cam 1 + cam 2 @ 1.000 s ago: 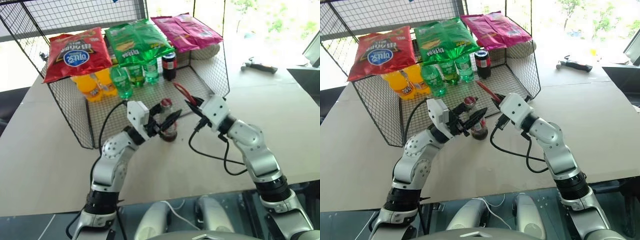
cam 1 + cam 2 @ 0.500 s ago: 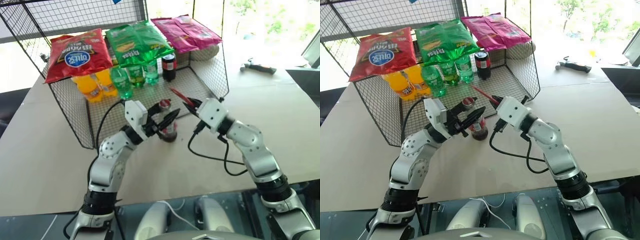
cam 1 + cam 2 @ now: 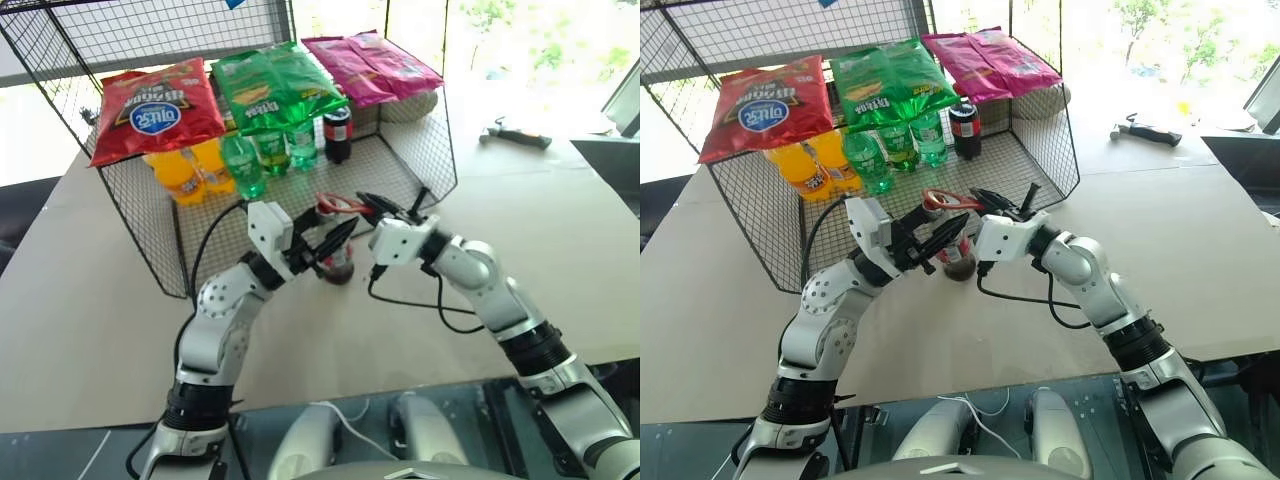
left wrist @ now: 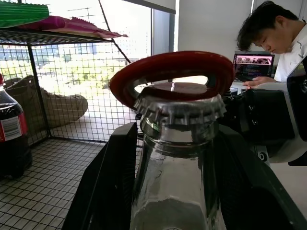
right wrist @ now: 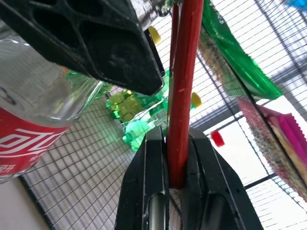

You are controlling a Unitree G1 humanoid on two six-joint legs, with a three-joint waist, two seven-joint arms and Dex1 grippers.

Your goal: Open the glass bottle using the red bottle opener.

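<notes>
On the table in front of the wire cage (image 3: 410,160), the left gripper (image 3: 325,243) pinches the glass bottle (image 3: 338,262) upright by its neck. The red bottle opener (image 3: 338,203) hovers ring-first over the cap, clamped by the right gripper (image 3: 378,207).

A small clear glass bottle (image 4: 175,158) stands upright on the table, crown cap still on. The red bottle opener (image 4: 172,72) lies level, its ring head resting over the cap.

Three snack bags (image 3: 158,105), two orange bottles (image 3: 180,172), three green bottles (image 3: 243,163), one hammer (image 3: 514,135)
</notes>
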